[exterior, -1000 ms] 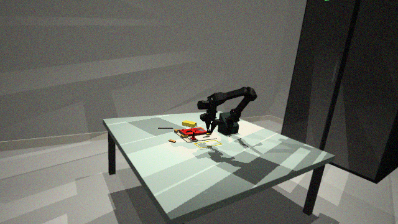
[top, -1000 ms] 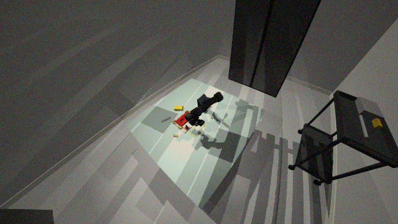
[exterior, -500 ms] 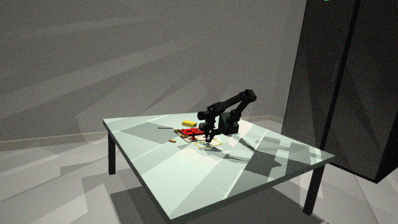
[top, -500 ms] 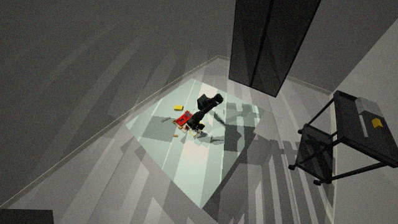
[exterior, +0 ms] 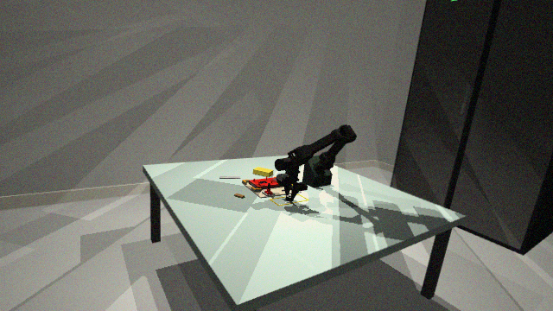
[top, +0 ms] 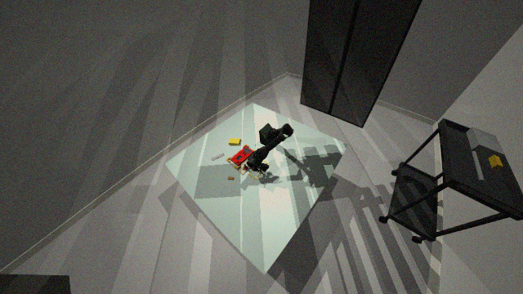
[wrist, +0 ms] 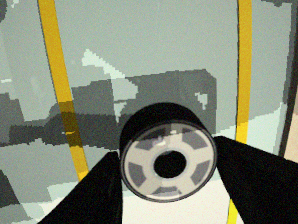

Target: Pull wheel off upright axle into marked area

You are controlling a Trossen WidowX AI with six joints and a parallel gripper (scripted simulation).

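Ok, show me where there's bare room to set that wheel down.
Bare tabletop shows between the two yellow lines of the marked area, ahead of the wheel in the wrist view. It is crowded beside the red fixture and the arm base. The pincer is shut on the wheel.

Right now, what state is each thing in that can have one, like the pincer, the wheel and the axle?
Pincer: shut on the wheel, low over the marked area.
Wheel: off the axle, gripped between both fingers, hub hole facing the wrist camera.
Axle: upright on the red base, bare.
Marked area: yellow outline, wheel inside its lines, not yet released.
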